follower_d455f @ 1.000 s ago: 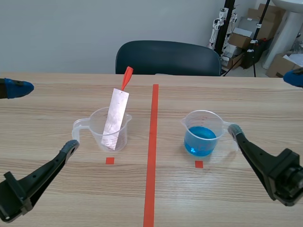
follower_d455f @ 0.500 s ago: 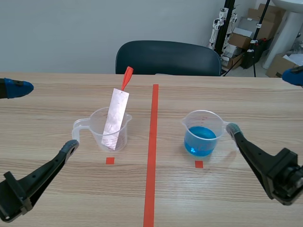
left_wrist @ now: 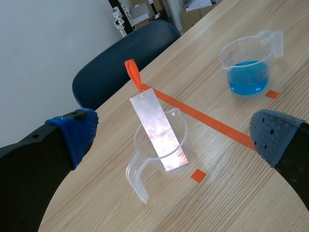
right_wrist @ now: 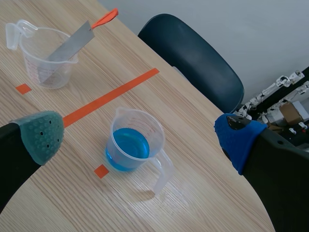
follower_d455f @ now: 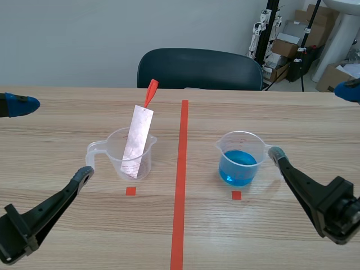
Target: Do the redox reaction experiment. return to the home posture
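A clear plastic beaker (follower_d455f: pixel 133 154) stands left of the centre tape line, and a shiny metal strip (follower_d455f: pixel 138 139) with an orange tag leans in it. A second clear beaker (follower_d455f: pixel 242 160), holding blue liquid, stands right of the line. My left gripper (follower_d455f: pixel 50 140) is open and wide, raised above the table, to the left of the strip beaker (left_wrist: pixel 164 154). My right gripper (follower_d455f: pixel 312 121) is open at the right, just beside the handle of the blue beaker (right_wrist: pixel 133 145). Neither gripper holds anything.
A dark chair (follower_d455f: pixel 199 67) is pushed up to the table's far edge. Boxes and stands (follower_d455f: pixel 292 39) sit on the floor behind at the right. The orange-red tape line (follower_d455f: pixel 181 180) divides the table, with a small square mark before each beaker.
The right arm's near finger is still beside the blue beaker's handle. The left arm and both beakers have not moved.
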Motion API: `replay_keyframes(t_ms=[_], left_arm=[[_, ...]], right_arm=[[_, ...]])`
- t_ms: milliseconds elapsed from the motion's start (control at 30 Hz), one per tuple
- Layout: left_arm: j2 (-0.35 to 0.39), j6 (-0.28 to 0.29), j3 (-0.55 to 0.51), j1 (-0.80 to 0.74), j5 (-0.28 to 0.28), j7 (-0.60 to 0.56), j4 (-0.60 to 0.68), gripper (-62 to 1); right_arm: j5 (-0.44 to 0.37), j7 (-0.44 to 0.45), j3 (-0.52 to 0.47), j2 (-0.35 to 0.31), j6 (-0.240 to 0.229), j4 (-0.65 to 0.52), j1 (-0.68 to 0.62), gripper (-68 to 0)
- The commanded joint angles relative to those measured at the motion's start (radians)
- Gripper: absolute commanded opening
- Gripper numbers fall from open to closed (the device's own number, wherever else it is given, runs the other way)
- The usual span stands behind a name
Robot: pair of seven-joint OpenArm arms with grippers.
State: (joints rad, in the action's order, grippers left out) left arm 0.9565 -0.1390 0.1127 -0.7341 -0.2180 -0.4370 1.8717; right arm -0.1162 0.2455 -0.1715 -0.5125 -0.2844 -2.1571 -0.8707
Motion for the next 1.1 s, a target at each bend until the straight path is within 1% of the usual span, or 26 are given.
replay_keyframes(t_ms=[0, 567, 767, 1067], left_arm=[[0.008, -0.008, -0.003, 0.0, -0.007, -0.011, 0.008, 1.4], [0.008, -0.007, -0.003, 0.0, -0.006, -0.011, 0.008, 1.4], [0.008, -0.007, -0.003, 0.0, -0.006, -0.011, 0.008, 1.4], [0.008, -0.007, -0.003, 0.0, -0.006, -0.011, 0.008, 1.4]], right_arm=[[-0.006, 0.015, -0.004, -0.005, 0.007, 0.0, 0.007, 0.4], [-0.005, 0.016, -0.004, -0.005, 0.007, 0.0, 0.007, 0.4], [0.019, 0.016, -0.004, -0.005, 0.007, 0.0, 0.007, 0.4], [0.02, 0.015, -0.004, -0.005, 0.007, 0.0, 0.007, 0.4]])
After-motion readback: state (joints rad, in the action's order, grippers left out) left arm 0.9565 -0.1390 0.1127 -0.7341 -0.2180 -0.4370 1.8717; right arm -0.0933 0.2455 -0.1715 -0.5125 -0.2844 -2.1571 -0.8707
